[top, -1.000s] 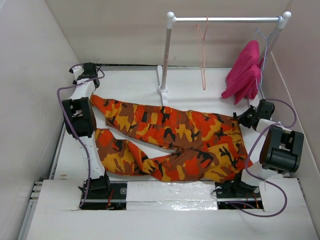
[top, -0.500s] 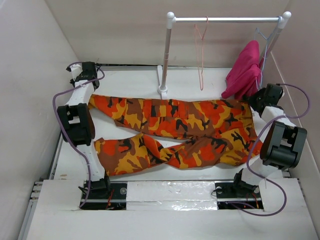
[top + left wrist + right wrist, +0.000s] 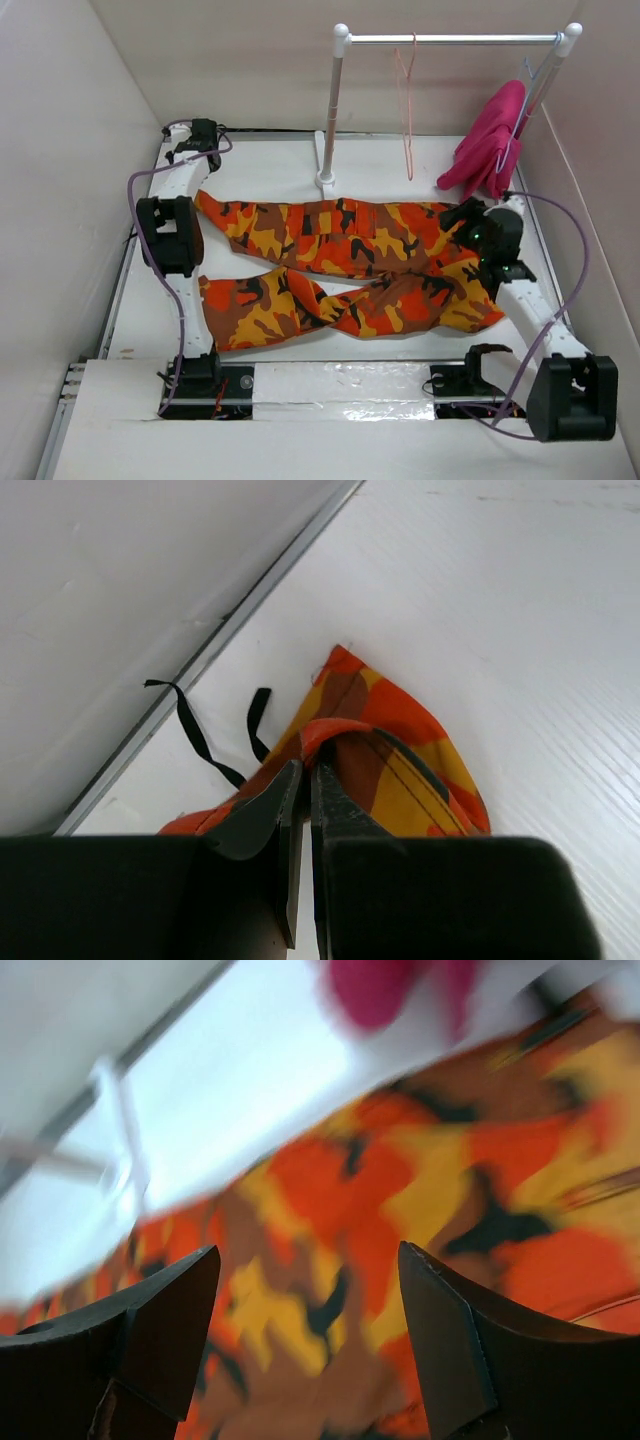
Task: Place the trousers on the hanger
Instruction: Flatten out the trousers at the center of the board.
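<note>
The camouflage trousers (image 3: 350, 260) lie flat across the table, both legs pointing left and the waist at the right. My left gripper (image 3: 305, 772) is shut on the cuff of the far leg (image 3: 208, 203), near the far left corner. The pinched cloth (image 3: 385, 750) bunches up just past the fingertips. Over the waist end hovers my right gripper (image 3: 467, 222), open. In the right wrist view its fingers (image 3: 308, 1250) stand wide apart, with only blurred camouflage cloth (image 3: 330, 1210) below them. The salmon-pink hanger (image 3: 405, 100) hangs on the rail, apart from both grippers.
A white tube rail (image 3: 450, 40) on a post (image 3: 330, 110) stands at the back. A magenta-pink garment (image 3: 490, 140) hangs from its right end, close behind my right gripper. Walls close in on the left, back and right. Two black straps (image 3: 200, 735) lie by the wall edge.
My right gripper has let go of the waist and opened, and the right arm has swung its elbow back toward the near edge. The trousers now lie stretched out. My left gripper shifted slightly right with the cuff.
</note>
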Robot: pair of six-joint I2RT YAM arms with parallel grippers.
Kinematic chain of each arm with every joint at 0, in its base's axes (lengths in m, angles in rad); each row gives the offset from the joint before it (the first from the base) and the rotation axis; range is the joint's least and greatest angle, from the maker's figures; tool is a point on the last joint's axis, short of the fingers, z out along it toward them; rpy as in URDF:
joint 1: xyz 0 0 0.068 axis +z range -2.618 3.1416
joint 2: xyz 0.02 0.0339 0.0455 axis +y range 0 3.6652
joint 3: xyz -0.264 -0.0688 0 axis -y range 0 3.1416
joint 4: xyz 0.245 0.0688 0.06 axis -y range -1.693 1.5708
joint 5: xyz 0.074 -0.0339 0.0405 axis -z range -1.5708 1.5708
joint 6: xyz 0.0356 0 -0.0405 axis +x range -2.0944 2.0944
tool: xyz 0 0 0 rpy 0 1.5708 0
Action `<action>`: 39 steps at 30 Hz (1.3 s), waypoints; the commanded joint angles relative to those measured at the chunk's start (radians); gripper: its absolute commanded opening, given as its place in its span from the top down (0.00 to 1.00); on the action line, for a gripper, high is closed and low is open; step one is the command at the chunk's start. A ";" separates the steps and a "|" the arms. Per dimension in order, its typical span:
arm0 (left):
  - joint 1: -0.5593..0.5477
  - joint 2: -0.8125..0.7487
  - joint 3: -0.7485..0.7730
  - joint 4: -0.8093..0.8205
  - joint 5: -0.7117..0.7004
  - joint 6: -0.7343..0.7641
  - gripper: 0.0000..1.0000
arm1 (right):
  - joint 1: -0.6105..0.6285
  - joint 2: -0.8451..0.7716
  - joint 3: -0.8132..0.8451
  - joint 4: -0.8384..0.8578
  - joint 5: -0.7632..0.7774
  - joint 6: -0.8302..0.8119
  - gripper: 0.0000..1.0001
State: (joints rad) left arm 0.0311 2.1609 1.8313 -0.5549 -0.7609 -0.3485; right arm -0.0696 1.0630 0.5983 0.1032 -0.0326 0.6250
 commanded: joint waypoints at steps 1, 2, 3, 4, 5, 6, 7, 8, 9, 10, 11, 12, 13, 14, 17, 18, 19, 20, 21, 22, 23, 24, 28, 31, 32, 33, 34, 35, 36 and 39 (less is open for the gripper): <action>-0.022 -0.151 -0.012 -0.024 -0.014 -0.015 1.00 | 0.141 -0.066 -0.077 0.081 0.078 -0.034 0.23; -0.022 -0.189 -0.041 -0.016 -0.011 -0.017 1.00 | 0.198 -0.073 -0.093 0.081 0.092 -0.041 0.23; -0.022 -0.267 -0.108 -0.016 -0.014 -0.023 1.00 | 0.220 -0.080 -0.094 0.088 0.099 -0.048 0.23; -0.022 -0.310 -0.151 -0.010 -0.014 -0.026 1.00 | 0.237 -0.075 -0.088 0.087 0.100 -0.057 0.23; -0.022 -0.353 -0.188 0.002 -0.015 -0.012 1.00 | 0.252 -0.069 -0.057 0.075 0.103 -0.085 0.23; -0.022 -0.424 -0.228 -0.020 -0.018 -0.017 1.00 | 0.284 -0.061 -0.040 0.052 0.109 -0.097 0.23; -0.022 -0.452 -0.236 -0.055 -0.014 -0.032 1.00 | 0.297 -0.037 -0.025 0.049 0.109 -0.108 0.23; -0.022 -0.484 -0.248 -0.110 -0.005 -0.035 1.00 | 0.309 -0.028 -0.011 0.038 0.109 -0.117 0.23; -0.033 -0.548 -0.276 -0.138 0.000 -0.038 1.00 | 0.330 -0.018 0.013 0.023 0.115 -0.119 0.23; -0.033 -0.581 -0.294 -0.158 0.021 -0.037 1.00 | 0.330 -0.015 0.017 0.027 0.118 -0.123 0.23; -0.033 -0.619 -0.314 -0.168 0.046 -0.020 1.00 | 0.344 -0.017 0.017 0.036 0.123 -0.128 0.23; -0.033 -0.683 -0.338 -0.184 0.066 0.000 1.00 | 0.344 -0.018 0.017 0.056 0.126 -0.131 0.22; -0.033 -0.706 -0.339 -0.226 0.077 0.000 1.00 | 0.344 -0.020 0.020 0.061 0.123 -0.140 0.22; -0.033 -0.725 -0.337 -0.246 0.078 -0.001 1.00 | 0.344 -0.021 0.026 0.061 0.120 -0.149 0.22; -0.022 -0.727 -0.288 -0.330 0.101 -0.007 1.00 | 0.344 -0.018 0.052 0.023 0.126 -0.195 0.21; -0.013 -0.692 -0.268 -0.336 0.119 -0.004 1.00 | 0.335 -0.011 0.060 0.003 0.125 -0.205 0.21; -0.013 -0.667 -0.262 -0.341 0.120 -0.006 1.00 | 0.335 -0.008 0.060 -0.009 0.117 -0.209 0.21; -0.013 -0.633 -0.259 -0.346 0.103 -0.009 1.00 | 0.323 -0.006 0.057 -0.014 0.105 -0.209 0.21; -0.013 -0.566 -0.257 -0.347 0.089 -0.012 0.99 | 0.314 -0.011 0.049 0.001 0.094 -0.212 0.21; -0.013 -0.531 -0.251 -0.346 0.051 -0.018 0.98 | 0.314 -0.015 0.041 0.009 0.077 -0.212 0.21; -0.013 -0.492 -0.241 -0.358 0.032 -0.032 0.99 | 0.304 -0.021 0.031 0.013 0.074 -0.214 0.21; -0.002 -0.422 -0.206 -0.356 0.016 -0.037 1.00 | 0.304 -0.026 0.028 0.015 0.069 -0.214 0.21; 0.018 -0.273 -0.071 -0.323 -0.032 -0.006 1.00 | 0.313 -0.061 0.020 0.009 0.040 -0.214 0.21; 0.027 -0.144 0.086 -0.301 -0.066 0.028 1.00 | 0.353 -0.087 0.015 0.015 0.054 -0.217 0.21; 0.027 -0.106 0.129 -0.294 -0.069 0.037 1.00 | 0.367 -0.093 0.017 0.010 0.059 -0.220 0.21; 0.027 -0.037 0.211 -0.292 -0.074 0.055 1.00 | 0.384 -0.095 0.020 0.010 0.066 -0.225 0.22; 0.027 -0.004 0.251 -0.287 -0.074 0.062 1.00 | 0.425 -0.095 0.026 0.009 0.094 -0.228 0.22; 0.027 0.028 0.282 -0.272 -0.075 0.072 1.00 | 0.450 -0.095 0.032 0.006 0.108 -0.232 0.23; 0.027 0.087 0.340 -0.269 -0.080 0.080 1.00 | 0.473 -0.087 0.038 0.000 0.124 -0.238 0.23; 0.036 0.178 0.397 -0.231 -0.075 0.095 0.83 | 0.576 -0.060 0.072 -0.019 0.160 -0.266 0.32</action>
State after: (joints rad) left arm 0.0605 2.2822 2.1674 -0.8127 -0.7948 -0.2852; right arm 0.4358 0.9882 0.6128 0.0856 0.0753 0.4019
